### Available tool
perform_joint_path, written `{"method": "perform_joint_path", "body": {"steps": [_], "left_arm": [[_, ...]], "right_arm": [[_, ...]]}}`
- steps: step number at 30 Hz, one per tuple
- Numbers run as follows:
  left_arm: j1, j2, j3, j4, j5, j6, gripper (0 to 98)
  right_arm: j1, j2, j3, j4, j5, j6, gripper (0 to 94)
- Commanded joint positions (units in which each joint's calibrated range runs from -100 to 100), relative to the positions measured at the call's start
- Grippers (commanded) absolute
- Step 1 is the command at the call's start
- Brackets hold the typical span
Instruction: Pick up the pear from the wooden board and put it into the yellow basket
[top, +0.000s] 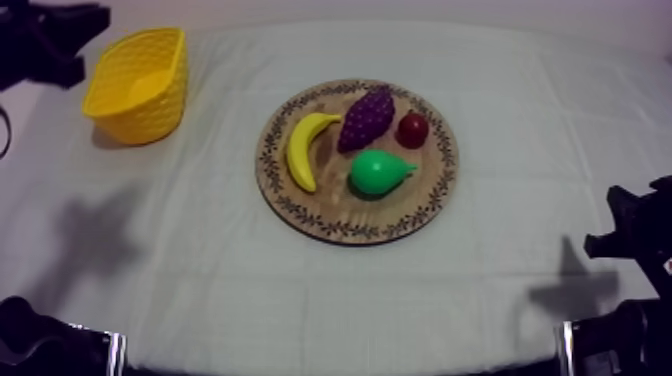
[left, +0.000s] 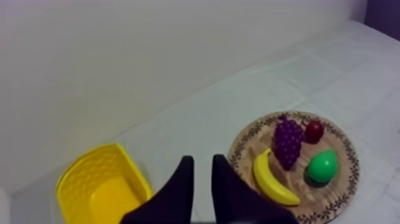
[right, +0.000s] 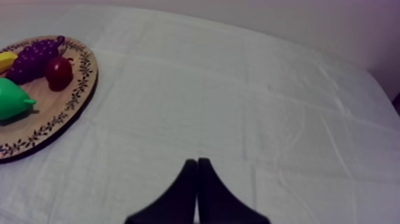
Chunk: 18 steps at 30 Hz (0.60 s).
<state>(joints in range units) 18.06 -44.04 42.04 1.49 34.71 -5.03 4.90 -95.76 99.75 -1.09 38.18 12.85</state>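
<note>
Holds left gripper (left: 202, 184) parted near yellow basket (top: 130, 118), ready for pear (top: 378, 172) on wooden board (top: 330, 215); right gripper (right: 197, 179) clenched empty aside.

Banana (top: 304, 152) lying curved just beside the bunch of grapes (top: 366, 118), the small red fruit (top: 413, 129) at the grapes' other side; grey-white cloth (top: 520, 250) covering the table.

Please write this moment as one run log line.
pear: on board | basket: left side | left hand: open, by basket | right hand: shut, over cloth
</note>
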Motion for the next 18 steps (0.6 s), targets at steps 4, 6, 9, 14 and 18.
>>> {"method": "perform_joint_path", "body": {"steps": [4, 6, 9, 14, 18], "left_arm": [[4.4, 10.6, -7.8, -0.08, 0.1, -0.4, 13.5], [6.2, 13.2, -8.5, -0.09, -0.4, -0.4, 13.6], [8.8, 16.6, -9.1, -0.11, -1.1, -0.4, 13.6], [12.7, 21.2, -7.3, -0.21, -3.0, 0.1, 13.6], [15.3, 23.8, -3.3, -0.24, -6.0, 0.6, 13.5]], "right_arm": [[0.0, 0.0, 0.0, 0.0, -0.1, 0.0, 0.3], [0.0, 0.0, 0.0, 0.0, -0.1, 0.0, 0.3], [0.0, 0.0, 0.0, 0.0, -0.1, 0.0, 0.3], [0.0, 0.0, 0.0, 0.0, -0.1, 0.0, 0.3], [0.0, 0.0, 0.0, 0.0, -0.1, 0.0, 0.3]]}}
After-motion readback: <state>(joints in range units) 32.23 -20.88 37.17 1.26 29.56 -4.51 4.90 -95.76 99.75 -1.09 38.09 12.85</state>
